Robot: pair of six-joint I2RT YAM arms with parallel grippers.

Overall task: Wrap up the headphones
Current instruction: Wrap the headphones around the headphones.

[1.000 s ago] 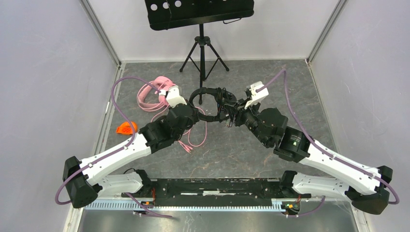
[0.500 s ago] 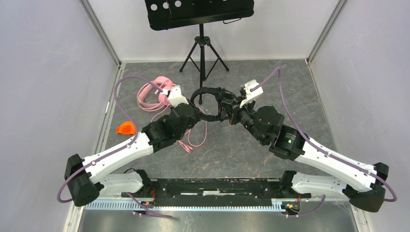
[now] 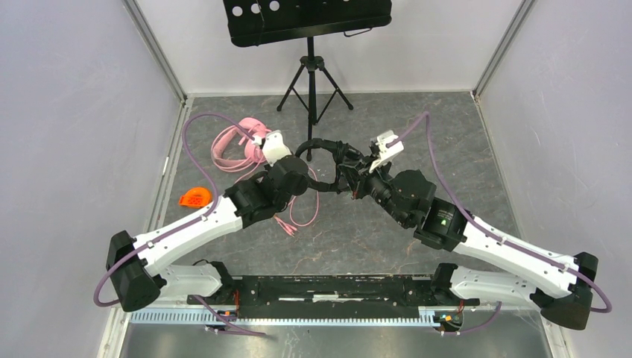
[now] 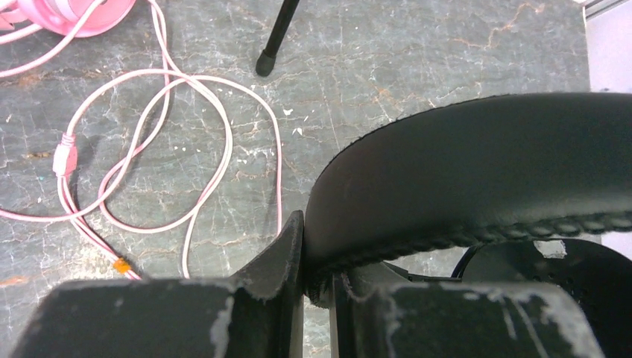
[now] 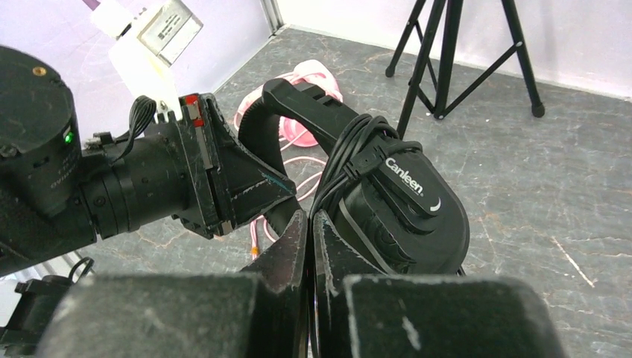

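Note:
The black headphones (image 3: 326, 151) hang above the floor between my two grippers. My left gripper (image 3: 308, 177) is shut on their padded black headband (image 4: 477, 171), pinched between the fingers (image 4: 287, 250). My right gripper (image 5: 309, 224) is shut on the thin black cable (image 5: 350, 160), which is wound in several turns beside the "Canleen" ear cup (image 5: 406, 216). The pink headphones (image 3: 231, 145) lie on the floor at the far left, untouched. Their long pink cable (image 4: 186, 149) lies in loose loops on the floor.
A black tripod music stand (image 3: 311, 82) stands at the back middle, with one leg foot (image 4: 264, 63) close to the pink cable. A small orange object (image 3: 194, 198) lies by the left wall. Grey walls close in both sides.
Both arms have shifted slightly, the right gripper moving left toward the left one. The black headphones stay held and have barely moved.

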